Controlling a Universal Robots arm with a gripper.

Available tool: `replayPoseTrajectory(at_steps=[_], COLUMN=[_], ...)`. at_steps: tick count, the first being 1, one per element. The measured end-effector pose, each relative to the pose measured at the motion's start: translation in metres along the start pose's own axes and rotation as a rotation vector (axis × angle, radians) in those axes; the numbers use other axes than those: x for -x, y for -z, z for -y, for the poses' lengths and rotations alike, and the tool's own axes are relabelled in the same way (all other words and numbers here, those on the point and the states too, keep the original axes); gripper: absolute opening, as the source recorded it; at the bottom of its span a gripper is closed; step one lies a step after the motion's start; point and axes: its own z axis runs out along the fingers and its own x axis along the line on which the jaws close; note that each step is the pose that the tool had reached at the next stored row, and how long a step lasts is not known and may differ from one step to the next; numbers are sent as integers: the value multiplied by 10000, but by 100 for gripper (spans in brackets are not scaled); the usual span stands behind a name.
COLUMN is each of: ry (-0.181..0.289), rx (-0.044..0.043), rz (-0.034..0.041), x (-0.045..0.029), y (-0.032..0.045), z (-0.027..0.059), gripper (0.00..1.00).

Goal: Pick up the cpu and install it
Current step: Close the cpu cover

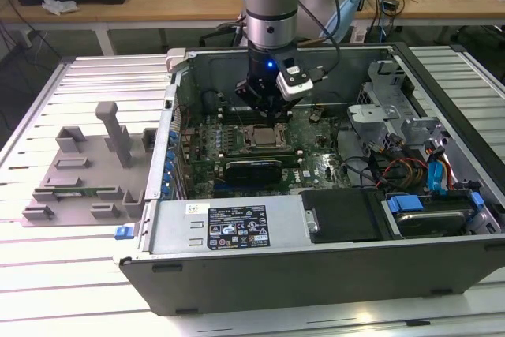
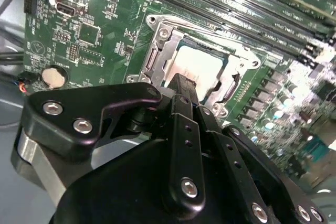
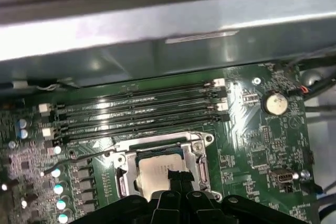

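Note:
The cpu (image 3: pixel 157 169), a flat square chip with a pale silver top, lies inside the dark metal-framed socket (image 3: pixel 202 148) on the green motherboard (image 3: pixel 252 145). In the second wrist view the cpu (image 2: pixel 199 64) sits framed by the socket (image 2: pixel 160 32). My gripper (image 3: pixel 177 178) hangs right over the chip's edge, its black fingers (image 2: pixel 181 85) pressed together with nothing between them. In the exterior view the gripper (image 1: pixel 267 118) stands just above the socket (image 1: pixel 264 140) in the middle of the open computer case (image 1: pixel 237 230).
Long memory slots (image 3: pixel 142 111) run beside the socket, close to the case wall (image 3: pixel 157 30). A round coin battery (image 3: pixel 274 103) sits on the board. Drive cages and cables (image 1: pixel 410 155) fill the case at the exterior view's right. A grey fixture tray (image 1: pixel 87 171) lies outside at its left.

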Motion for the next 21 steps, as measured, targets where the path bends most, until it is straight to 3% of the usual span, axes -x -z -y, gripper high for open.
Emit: replayPoseTrajectory(at_steps=[3, 6, 9, 12, 18, 21], ry=[492, 639, 732, 942, 1064, 1415], rx=[26, 31, 37, 56, 71, 86], rz=[-3, -4, -3, -5, 7, 5], x=[-25, -88, -240, -331, -388, -393], y=[-44, -62, -80, -146, -189, -204], z=[23, 36, 59, 127, 139, 140], gripper=[11, 11, 11, 11, 11, 11])
